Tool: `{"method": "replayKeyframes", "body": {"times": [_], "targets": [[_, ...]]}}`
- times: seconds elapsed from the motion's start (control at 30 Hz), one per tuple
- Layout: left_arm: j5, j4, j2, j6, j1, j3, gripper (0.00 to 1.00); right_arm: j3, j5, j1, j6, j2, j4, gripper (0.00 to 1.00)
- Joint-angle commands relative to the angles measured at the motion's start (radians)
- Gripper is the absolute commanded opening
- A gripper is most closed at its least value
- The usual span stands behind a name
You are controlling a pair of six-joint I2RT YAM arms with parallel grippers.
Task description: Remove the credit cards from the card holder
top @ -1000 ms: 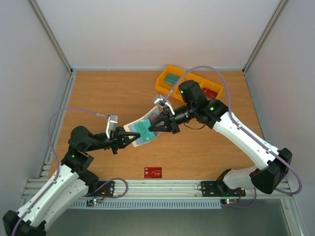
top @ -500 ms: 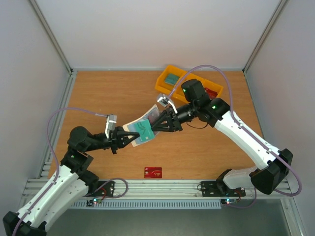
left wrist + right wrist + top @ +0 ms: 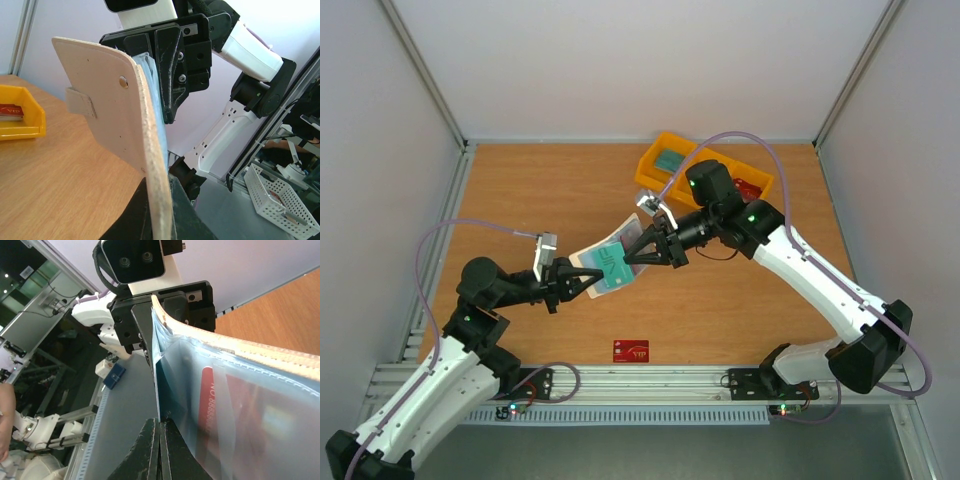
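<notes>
Right pincer (image 3: 632,256): clamped on teal card (image 3: 617,264), reaching in from 2 o'clock.
Left pincer (image 3: 588,282): clamped on card holder (image 3: 603,247), aloft mid-table, from 8 o'clock.
Risk: the sleeve may drag along with the card, and the holder could slip free.
Count: one holder; one yellow bin (image 3: 648,172) at 1 o'clock holding two cards; one red card (image 3: 631,350) at 6 o'clock.

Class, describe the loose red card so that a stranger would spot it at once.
Start at the table's near edge, about midway along. The red card lies flat there, alone on the wood. The other red card sits in the yellow bin at the far side.
</notes>
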Motion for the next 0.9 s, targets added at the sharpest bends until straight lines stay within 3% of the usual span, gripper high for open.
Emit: {"method": "replayKeyframes", "body": {"times": [0.0, 0.2, 0.87], "targets": [[0.0, 0.059, -0.005, 0.001, -0.003, -0.009, 0.0, 0.007, -0.017, 0.006, -0.026, -0.029, -0.011, 0.01], [-0.018, 0.06, -0.012, -0.015, -0.008, -0.015, 0.0, 0.036, 0.023, -0.028, -0.089, -0.029, -0.118, 0.01], [-0.022, 0.058, -0.004, -0.032, -0.011, -0.01, 0.1, 0.063, 0.065, -0.028, -0.152, -0.035, -0.188, 0.01]]}}
